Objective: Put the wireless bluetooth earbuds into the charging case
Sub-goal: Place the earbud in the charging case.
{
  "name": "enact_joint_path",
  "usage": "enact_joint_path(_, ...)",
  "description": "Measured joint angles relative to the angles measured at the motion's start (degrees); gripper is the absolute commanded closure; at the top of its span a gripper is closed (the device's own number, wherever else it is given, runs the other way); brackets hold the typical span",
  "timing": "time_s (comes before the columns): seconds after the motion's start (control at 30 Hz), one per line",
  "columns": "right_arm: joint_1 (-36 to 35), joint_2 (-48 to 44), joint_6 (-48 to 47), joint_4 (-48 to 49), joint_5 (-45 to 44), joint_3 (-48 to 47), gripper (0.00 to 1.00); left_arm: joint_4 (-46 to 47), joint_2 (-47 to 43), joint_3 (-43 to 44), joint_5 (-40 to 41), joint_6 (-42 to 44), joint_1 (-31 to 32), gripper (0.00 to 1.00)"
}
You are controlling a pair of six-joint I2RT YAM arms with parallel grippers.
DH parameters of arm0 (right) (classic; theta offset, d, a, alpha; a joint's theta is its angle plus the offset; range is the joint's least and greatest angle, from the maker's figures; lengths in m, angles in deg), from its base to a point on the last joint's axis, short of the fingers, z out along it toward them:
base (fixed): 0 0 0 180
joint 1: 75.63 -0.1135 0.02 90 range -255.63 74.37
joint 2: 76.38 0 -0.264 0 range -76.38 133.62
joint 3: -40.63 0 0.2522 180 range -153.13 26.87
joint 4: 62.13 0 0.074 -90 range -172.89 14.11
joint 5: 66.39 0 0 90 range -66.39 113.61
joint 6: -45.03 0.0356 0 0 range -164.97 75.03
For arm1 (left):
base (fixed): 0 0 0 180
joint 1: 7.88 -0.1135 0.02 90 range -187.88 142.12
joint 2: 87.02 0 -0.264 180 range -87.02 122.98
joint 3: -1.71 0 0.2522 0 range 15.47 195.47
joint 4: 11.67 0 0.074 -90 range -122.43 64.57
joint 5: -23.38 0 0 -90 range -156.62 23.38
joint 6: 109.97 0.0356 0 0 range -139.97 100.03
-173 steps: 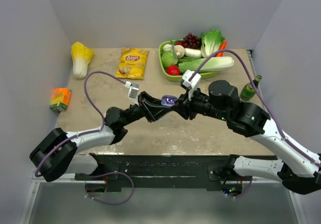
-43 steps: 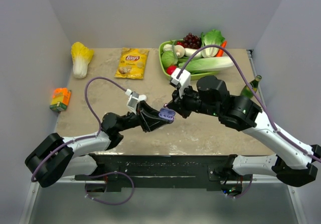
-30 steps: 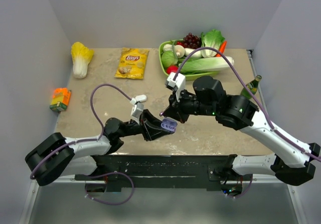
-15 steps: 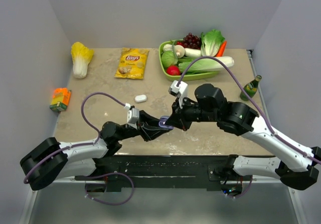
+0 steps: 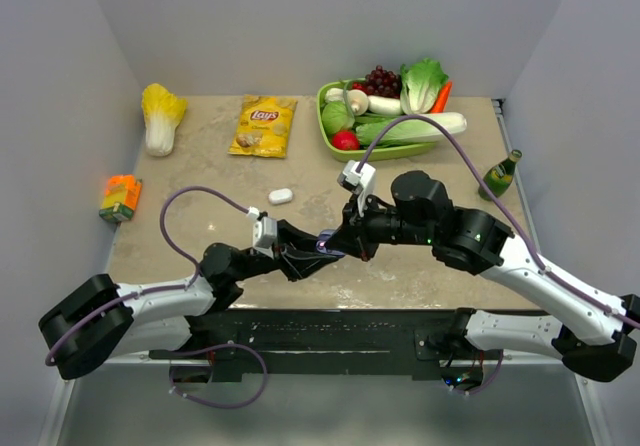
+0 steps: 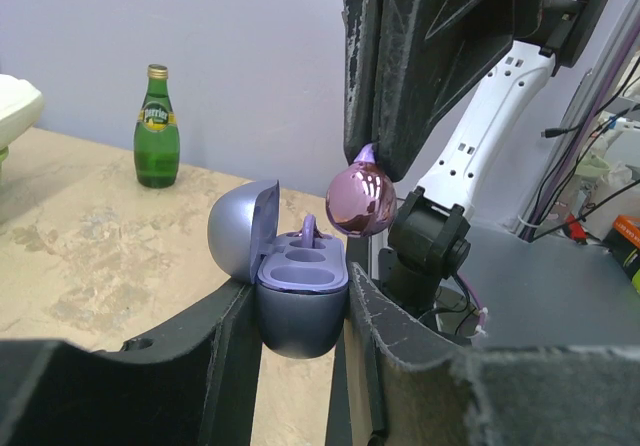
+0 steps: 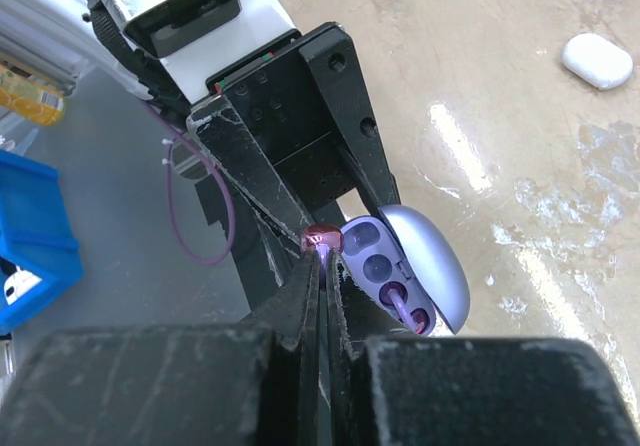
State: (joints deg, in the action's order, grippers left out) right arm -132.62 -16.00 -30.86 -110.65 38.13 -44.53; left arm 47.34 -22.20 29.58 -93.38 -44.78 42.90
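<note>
Working well above a tan table (image 5: 200,206), with both arms meeting in mid-air.

Clamping the charging case (image 6: 300,281) in the left pincer (image 6: 300,316), fingers pressed against its two sides low down, with the lid swung back. Probably held this way to keep the sockets facing up and steady for the other arm.

Pinching a lilac earbud (image 6: 360,201) in the right pincer (image 6: 374,164), fingers almost closed on its narrow end, with the shiny round body hanging below the tips. Judged a fingertip hold, chosen to leave the body free to drop into a socket. Hovering that bud just above the left pincer's grip and slightly to one side, apart from the case.

Seeing what looks like a second lilac earbud (image 6: 308,230) seated in the case, with its stem standing up near the lid, and at least one socket open beside it.

Far beyond both pincers: a green tray (image 5: 325,116) of vegetables, a cabbage (image 5: 160,116) and a chip bag (image 5: 264,126). Off the right pincer's outer side: a green bottle (image 5: 500,176). Off the left pincer's outer side: an orange carton (image 5: 120,196). On the table a little beyond the left pincer: a small white piece (image 5: 280,196); cannot tell what.

Finding nothing between bud and socket. Judging the raised lid, the seated stem and the flanking left fingers the only tight spots.
</note>
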Motion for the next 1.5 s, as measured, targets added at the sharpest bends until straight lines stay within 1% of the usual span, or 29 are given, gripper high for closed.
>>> enact_joint_path(0.87,0.0,-0.2,0.2,4.5,-3.0,3.9,1.00,-0.6,-2.6,0.0,0.7,0.4,0.2,1.00)
enact_joint_path(1.5,0.0,-0.5,-1.9,3.0,-4.2,4.1,1.00,-1.3,-2.6,0.0,1.2,0.4,0.3,1.00)
